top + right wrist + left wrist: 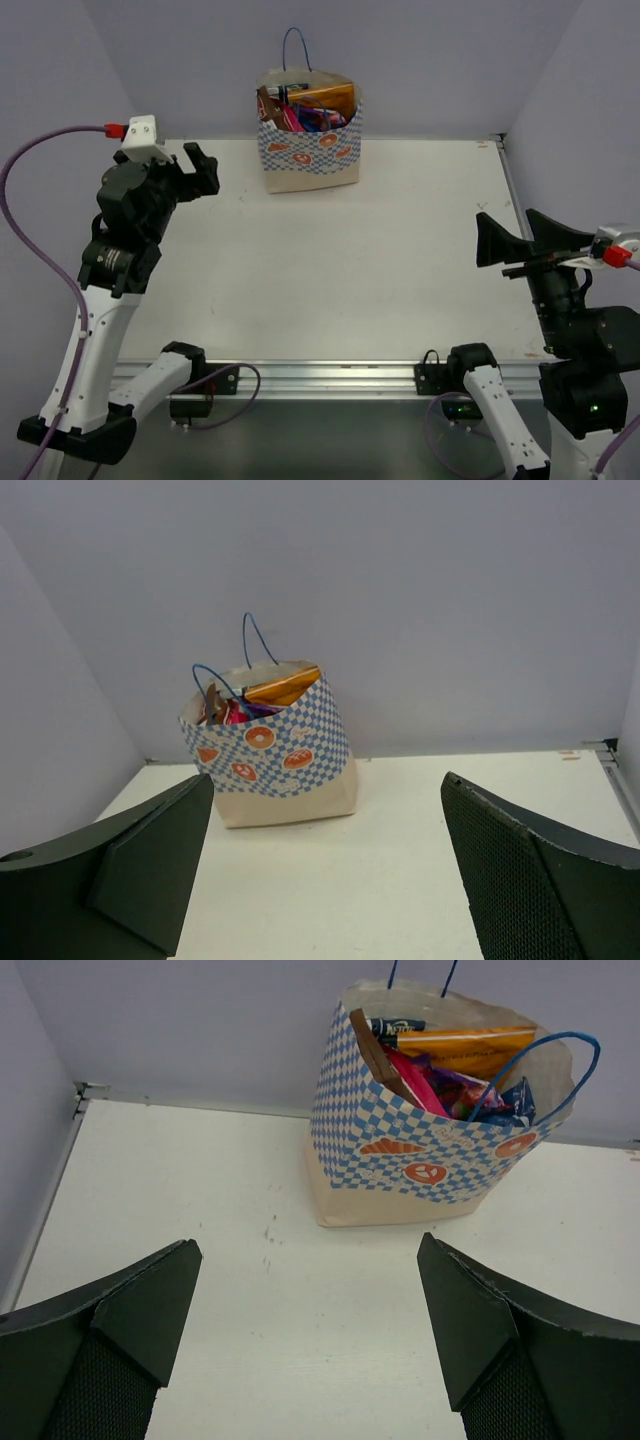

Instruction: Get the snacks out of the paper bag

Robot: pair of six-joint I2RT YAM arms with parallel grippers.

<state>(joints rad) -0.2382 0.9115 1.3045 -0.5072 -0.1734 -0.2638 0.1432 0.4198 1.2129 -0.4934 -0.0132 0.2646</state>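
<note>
The paper bag (310, 150) stands upright at the back middle of the table, tan with a blue-white checkered band, orange marks and thin blue handles; it also shows in the wrist views (420, 1160) (275, 750). Snacks (315, 108) fill it: an orange packet (470, 1045), a magenta one (415, 1085), purple and dark blue ones, and a brown one at the left. My left gripper (198, 165) hangs open at the left, short of the bag, nothing between its fingers. My right gripper (525, 240) is open at the far right, well away from the bag.
The white table (350, 280) has a metal rail along its near edge (330, 378). Pale walls close the back and both sides. A purple cable (40, 200) loops from the left wrist.
</note>
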